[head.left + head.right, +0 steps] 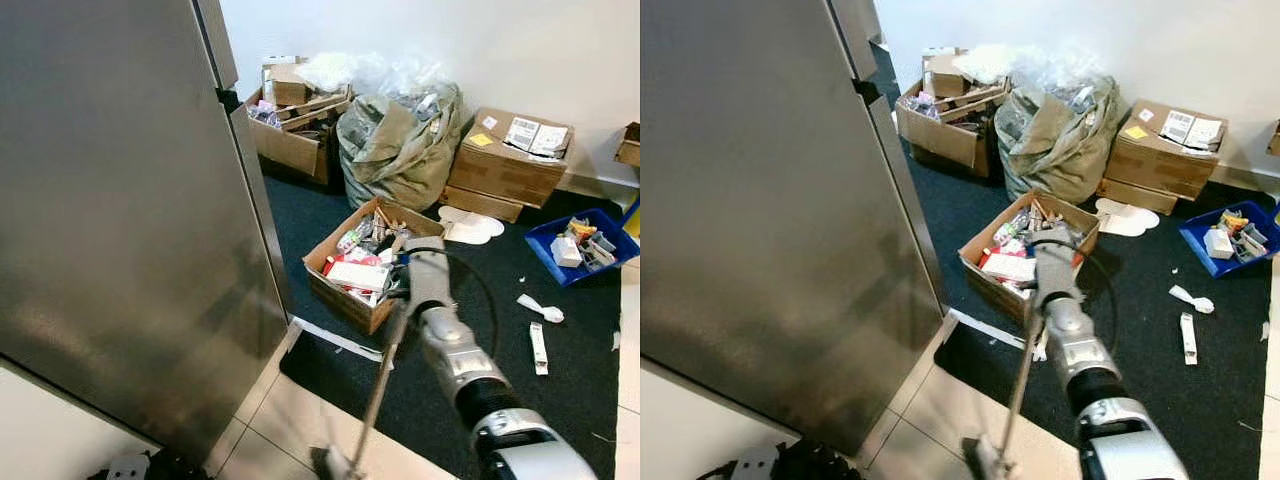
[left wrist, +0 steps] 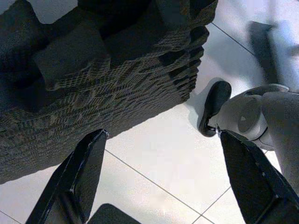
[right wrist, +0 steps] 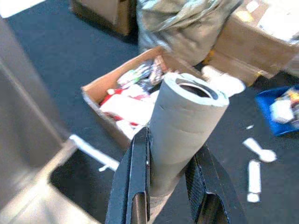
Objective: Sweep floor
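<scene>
**Broom gripped high, head parked on tile at carpet edge**

Nearest: right end effector (image 3: 166, 186) clamped on the grey foam grip at top of the broom (image 1: 372, 400); fingers squeeze the sleeve from both sides. Grip is high on the handle, prob. for reach & leverage, so the shaft slants down and away from the arm w/ the broom head (image 1: 335, 462) resting on the pale tile floor (image 1: 290, 415), close in front of the robot. Head sits on tile rather than carpet, so a stroke could start there.

Left end effector (image 2: 163, 182) hangs idle, fingers spread wide, nothing between them, pointing down at tile beside a black pleated fabric cover (image 2: 107, 74) and the robot's own foot (image 2: 212, 107). Kept clear of the broom, so one-arm sweeping by the look of it.

Left of broom: big steel cabinet panel (image 1: 120, 200), blocks that side.

Mid: dark carpet (image 1: 560, 380) starts just past the tile, white strip (image 1: 335, 340) along its edge. Open cardboard box (image 1: 365, 265) of mixed items sits on the carpet, right behind the handle. Loose scraps to the right: white spoon-like piece (image 1: 540, 309), white stick (image 1: 538, 348). Likely sweep targets.

Far: blue tray (image 1: 580, 245), stuffed bag (image 1: 400, 140), more boxes (image 1: 505, 160) against the wall, too bulky to sweep
</scene>
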You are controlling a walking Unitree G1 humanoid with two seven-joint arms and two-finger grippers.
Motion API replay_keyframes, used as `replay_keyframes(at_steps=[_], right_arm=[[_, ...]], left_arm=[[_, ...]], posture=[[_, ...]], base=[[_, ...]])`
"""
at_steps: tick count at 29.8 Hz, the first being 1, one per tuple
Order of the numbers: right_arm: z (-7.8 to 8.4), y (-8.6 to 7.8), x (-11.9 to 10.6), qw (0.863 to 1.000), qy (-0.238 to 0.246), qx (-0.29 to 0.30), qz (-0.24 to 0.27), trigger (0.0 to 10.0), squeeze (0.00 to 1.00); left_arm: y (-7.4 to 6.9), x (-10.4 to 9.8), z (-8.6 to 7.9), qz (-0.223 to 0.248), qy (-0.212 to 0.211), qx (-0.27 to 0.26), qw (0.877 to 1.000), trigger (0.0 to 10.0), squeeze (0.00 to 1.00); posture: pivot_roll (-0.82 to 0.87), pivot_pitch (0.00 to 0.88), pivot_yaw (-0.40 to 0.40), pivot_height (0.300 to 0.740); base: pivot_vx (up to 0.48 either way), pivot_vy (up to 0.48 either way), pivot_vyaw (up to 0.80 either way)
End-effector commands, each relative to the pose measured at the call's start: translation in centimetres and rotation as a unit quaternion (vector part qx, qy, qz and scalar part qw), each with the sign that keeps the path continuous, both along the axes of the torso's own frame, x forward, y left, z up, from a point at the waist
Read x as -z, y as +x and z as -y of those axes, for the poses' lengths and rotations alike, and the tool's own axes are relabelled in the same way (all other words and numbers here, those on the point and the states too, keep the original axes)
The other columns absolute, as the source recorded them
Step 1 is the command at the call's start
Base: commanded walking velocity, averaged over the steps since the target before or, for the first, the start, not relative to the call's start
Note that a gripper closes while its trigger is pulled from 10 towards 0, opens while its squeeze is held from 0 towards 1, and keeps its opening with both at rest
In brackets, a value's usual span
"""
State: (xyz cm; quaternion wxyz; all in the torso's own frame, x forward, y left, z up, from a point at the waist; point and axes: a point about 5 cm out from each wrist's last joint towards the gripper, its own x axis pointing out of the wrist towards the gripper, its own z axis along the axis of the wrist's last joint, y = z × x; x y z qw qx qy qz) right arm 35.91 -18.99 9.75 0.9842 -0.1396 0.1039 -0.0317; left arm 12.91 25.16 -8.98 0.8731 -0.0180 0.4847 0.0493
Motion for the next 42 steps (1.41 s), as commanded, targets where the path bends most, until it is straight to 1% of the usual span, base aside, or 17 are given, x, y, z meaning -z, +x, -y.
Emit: replay_keyframes(at_steps=[1,2,4,5,6,7,9,11,14,20,25,27,32,34,36,38,42], right_arm=[[1.0,-0.7,1.1,0.997,-0.071,-0.010,-0.022,10.0,0.00],[1.2,-0.3,-0.7,0.995,-0.076,-0.050,0.027,10.0,0.00],[1.2,-0.3,-0.7,0.995,-0.076,-0.050,0.027,10.0,0.00],[1.2,0.0,-2.3,0.991,-0.078,-0.088,0.070,10.0,0.00],[1.2,0.0,-2.3,0.991,-0.078,-0.088,0.070,10.0,0.00],[1.1,0.3,-4.1,0.983,-0.084,-0.118,0.116,10.0,0.00],[1.2,0.5,-5.7,0.974,-0.089,-0.137,0.156,10.0,0.00],[1.2,0.5,-5.7,0.974,-0.089,-0.137,0.156,10.0,0.00],[1.2,0.8,-8.6,0.957,-0.104,-0.155,0.223,10.0,0.00],[1.2,0.9,-10.5,0.943,-0.118,-0.167,0.264,10.0,0.00],[1.1,1.2,-11.3,0.943,-0.097,-0.175,0.265,10.0,0.00],[0.9,1.4,-10.9,0.955,-0.014,-0.178,0.236,10.0,0.00],[0.4,1.3,-10.0,0.955,0.059,-0.214,0.197,10.0,0.00],[0.2,0.8,-9.3,0.945,0.104,-0.271,0.152,10.0,0.00],[0.2,0.8,-9.3,0.945,0.104,-0.271,0.152,10.0,0.00],[0.4,0.2,-9.1,0.928,0.137,-0.323,0.121,10.0,0.00],[0.5,0.0,-8.9,0.923,0.136,-0.343,0.107,10.0,0.00]], left_arm=[[-0.9,0.3,-0.2,-0.015,0.001,-0.008,1.000,10.0,0.00],[-0.8,0.3,0.0,-0.014,-0.001,-0.008,1.000,10.0,0.00],[-0.8,0.3,0.0,-0.014,-0.001,-0.008,1.000,10.0,0.00],[-0.7,0.3,0.1,-0.012,-0.002,-0.009,1.000,10.0,0.00],[-0.7,0.3,0.1,-0.012,-0.002,-0.009,1.000,10.0,0.00],[-0.6,0.3,0.2,-0.011,-0.003,-0.010,1.000,10.0,0.00],[-0.5,0.3,0.3,-0.011,-0.005,-0.010,1.000,10.0,0.00],[-0.5,0.3,0.3,-0.011,-0.005,-0.010,1.000,10.0,0.00],[-0.4,0.3,0.4,-0.010,-0.007,-0.012,1.000,10.0,0.00],[-0.3,0.3,0.6,-0.009,-0.010,-0.014,1.000,10.0,0.00],[-0.1,0.3,0.6,-0.007,-0.010,-0.016,1.000,10.0,0.00],[-0.1,0.3,0.7,-0.007,-0.010,-0.017,1.000,10.0,0.00],[0.0,0.3,0.7,-0.007,-0.010,-0.016,1.000,10.0,0.00],[0.0,0.3,0.7,-0.008,-0.010,-0.014,1.000,10.0,0.00],[0.0,0.3,0.7,-0.008,-0.010,-0.014,1.000,10.0,0.00],[0.0,0.3,0.7,-0.009,-0.010,-0.013,1.000,10.0,0.00],[0.0,0.3,0.6,-0.009,-0.009,-0.012,1.000,10.0,0.00]], posture=[[0.00,0.152,0.057,0.740],[0.00,0.146,0.051,0.740],[0.00,0.146,0.051,0.740],[-0.01,0.142,0.046,0.740],[-0.01,0.142,0.046,0.740],[-0.02,0.140,0.043,0.740],[-0.02,0.133,0.037,0.740],[-0.02,0.133,0.037,0.740],[-0.02,0.123,0.033,0.740],[-0.03,0.114,0.029,0.740],[-0.03,0.107,0.027,0.740],[-0.03,0.106,0.027,0.740],[-0.03,0.106,0.028,0.740],[-0.03,0.105,0.030,0.740],[-0.03,0.105,0.030,0.740],[-0.04,0.105,0.033,0.740],[-0.04,0.105,0.032,0.740]], base=[[0.000,0.000,0.00],[0.000,0.000,0.00],[0.000,0.000,0.00],[0.000,0.000,0.00],[0.000,0.000,0.00],[0.000,0.000,0.00],[0.000,0.000,0.00],[0.000,0.000,0.00],[0.000,0.000,0.00],[0.000,0.000,0.00],[0.000,0.000,0.00],[0.000,0.000,0.00],[0.000,0.000,0.00],[0.000,0.000,0.00],[0.000,0.000,0.00],[0.000,0.000,0.00],[0.000,0.000,0.00]])
